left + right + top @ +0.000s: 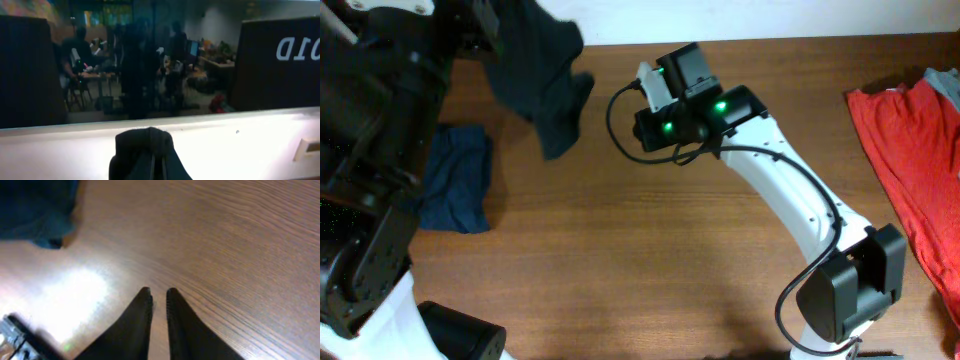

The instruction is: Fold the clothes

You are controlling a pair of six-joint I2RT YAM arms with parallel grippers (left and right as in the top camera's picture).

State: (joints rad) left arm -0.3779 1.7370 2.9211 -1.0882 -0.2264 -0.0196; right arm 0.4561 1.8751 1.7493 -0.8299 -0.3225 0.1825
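Shirt: the dark shirt (545, 85) is hanging bunched over the far-left corner of the worktop (650, 250). Its top is running up under the left arm and its loose end is trailing toward the middle of the far edge.
Left jaws: they are pressing together around a dark lump that looks like pinched cloth, so they seem to be gripping the shirt.
Right jaws: they are hovering near the far edge, just beside the shirt's loose end, nearly closed and holding nothing.
Handling: the shirt is probably light, limp and sturdy. From one pinch it is likely sagging and twisting rather than slipping.
Where to hold: I am favouring a second pinch at a hem corner or shoulder seam, well apart from the first, so the cloth is spreading flat.
Others: a navy garment (455, 180) is lying crumpled near the left edge, and a red one (905, 165) is lying at the right edge.
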